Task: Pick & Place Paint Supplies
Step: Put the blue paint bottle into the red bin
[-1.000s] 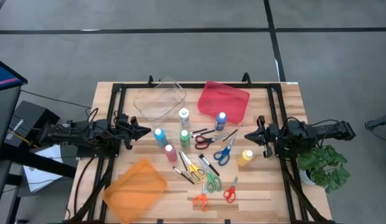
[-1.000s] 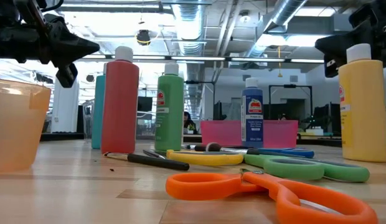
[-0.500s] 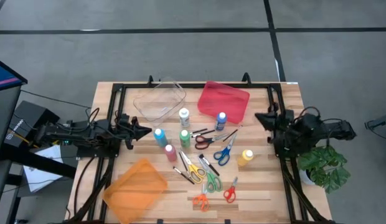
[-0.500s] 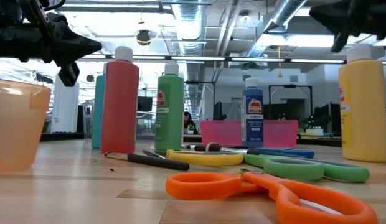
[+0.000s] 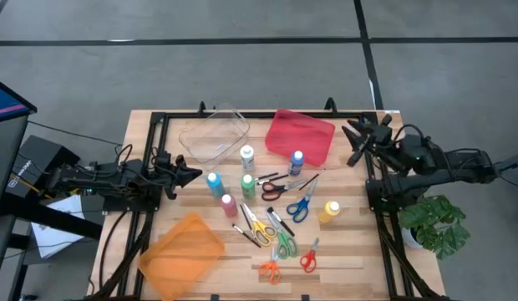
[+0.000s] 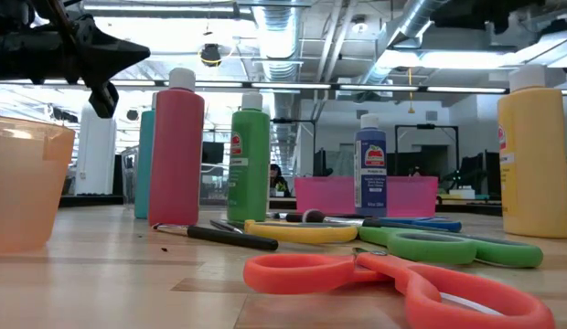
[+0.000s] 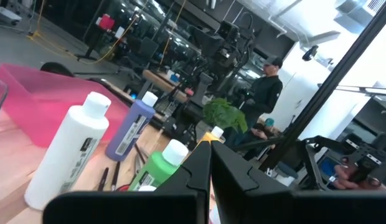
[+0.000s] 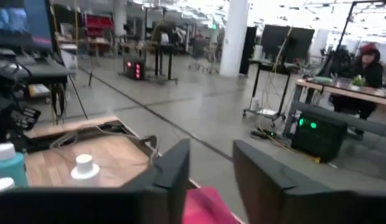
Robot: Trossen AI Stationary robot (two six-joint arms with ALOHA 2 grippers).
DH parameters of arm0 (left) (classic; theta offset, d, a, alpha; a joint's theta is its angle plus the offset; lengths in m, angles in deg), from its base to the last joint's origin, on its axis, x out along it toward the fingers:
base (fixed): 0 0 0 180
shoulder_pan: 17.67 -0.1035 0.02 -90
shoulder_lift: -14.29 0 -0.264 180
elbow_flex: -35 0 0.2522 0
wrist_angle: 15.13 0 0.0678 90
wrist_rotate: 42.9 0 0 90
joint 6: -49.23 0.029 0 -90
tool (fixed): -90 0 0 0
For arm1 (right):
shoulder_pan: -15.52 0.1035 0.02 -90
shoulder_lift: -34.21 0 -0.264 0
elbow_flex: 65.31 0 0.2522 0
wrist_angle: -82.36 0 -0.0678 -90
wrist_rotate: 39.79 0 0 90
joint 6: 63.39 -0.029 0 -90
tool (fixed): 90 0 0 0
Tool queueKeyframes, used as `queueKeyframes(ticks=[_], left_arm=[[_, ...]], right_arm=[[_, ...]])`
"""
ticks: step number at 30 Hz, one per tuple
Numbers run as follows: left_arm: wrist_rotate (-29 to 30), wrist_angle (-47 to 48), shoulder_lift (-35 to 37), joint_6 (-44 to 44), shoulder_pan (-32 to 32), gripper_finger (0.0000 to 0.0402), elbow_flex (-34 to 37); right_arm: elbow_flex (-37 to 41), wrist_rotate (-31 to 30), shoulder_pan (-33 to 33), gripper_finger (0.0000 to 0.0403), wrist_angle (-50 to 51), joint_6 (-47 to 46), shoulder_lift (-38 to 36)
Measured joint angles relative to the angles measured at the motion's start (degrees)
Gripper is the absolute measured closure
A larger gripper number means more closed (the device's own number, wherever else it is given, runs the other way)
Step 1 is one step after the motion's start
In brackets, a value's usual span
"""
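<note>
right claw raised near the pink bin, bottles standing mid-table.

right claw [image 5: 357, 134] at about 2 o'clock on the table [image 5: 384, 251], fingers apart, holding nothing; left claw [image 5: 192, 174] at 9 o'clock, pressed together and empty. paint bottles upright, long axes vertical: blue bottle [image 5: 297, 161] just by the pink bin [image 5: 313, 130], lying toward 8 o'clock from the right claw and likely nearest it; yellow bottle [image 5: 329, 212] farther, toward 6. teal bottle [image 5: 213, 183] just beside the left claw, at its 3 o'clock.
</note>
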Motion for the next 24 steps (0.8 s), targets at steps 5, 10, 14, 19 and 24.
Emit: queueKeyframes(ticks=[5, 10, 14, 19, 24], left_arm=[[0.0, 0.0, 0.0, 0.0, 0.0, 0.0396, 0.0], [0.0, 0.0, 0.0, 0.0, 0.0, 0.0396, 0.0], [0.0, 0.0, 0.0, 0.0, 0.0, 0.0396, 0.0], [0.0, 0.0, 0.0, 0.0, 0.0, 0.0396, 0.0], [0.0, 0.0, 0.0, 0.0, 0.0, 0.0396, 0.0]], right_arm=[[-2.8, 0.0, -1.7, 0.0172, 4.0, -3.4, 5.1], [-2.8, 5.1, -4.6, 0.0116, 4.6, -7.7, 9.5], [-2.8, 10.8, -8.2, 0.0111, 5.2, -9.3, 14.1], [-2.8, 19.7, -13.2, 0.0111, 5.7, -9.0, 20.0], [-2.8, 29.5, -17.6, 0.0111, 5.8, -8.6, 26.4]])
